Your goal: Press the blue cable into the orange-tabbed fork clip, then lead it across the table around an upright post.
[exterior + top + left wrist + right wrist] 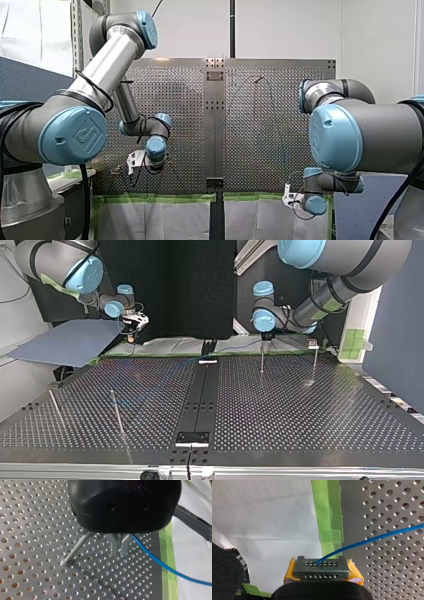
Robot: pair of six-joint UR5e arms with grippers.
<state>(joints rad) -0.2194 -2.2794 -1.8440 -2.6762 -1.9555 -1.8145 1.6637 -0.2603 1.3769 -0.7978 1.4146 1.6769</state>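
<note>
Perforated metal tabletop, green tape along its far edge, dark backing behind it in the top view. Right claw is seen at 10 o'clock in that view, off the far edge, over the tape and next to a blue-grey sheet. In the right wrist view its yellow pads are closed on the blue cable, which comes out between them and runs off toward the claw's 2 o'clock, over the tape and onto the perforated plate. Left claw is seen at 1 o'clock in the top view, just beside the top of an upright post. In the left wrist view its metal fingers are drawn together with only a thin seam between them. The cable is gripped there, leaving from behind the fingers toward their 4 o'clock and crossing the tape. The post is set in the plate at the fingers' 9 o'clock, apart from them. Between the two claws the cable is faintly traced out over the left half of the plate in the top view. A further post at 2 o'clock carries a small fitting, too small to identify. Two more thin posts are noted at 8 o'clock, well apart from both claws.
</note>
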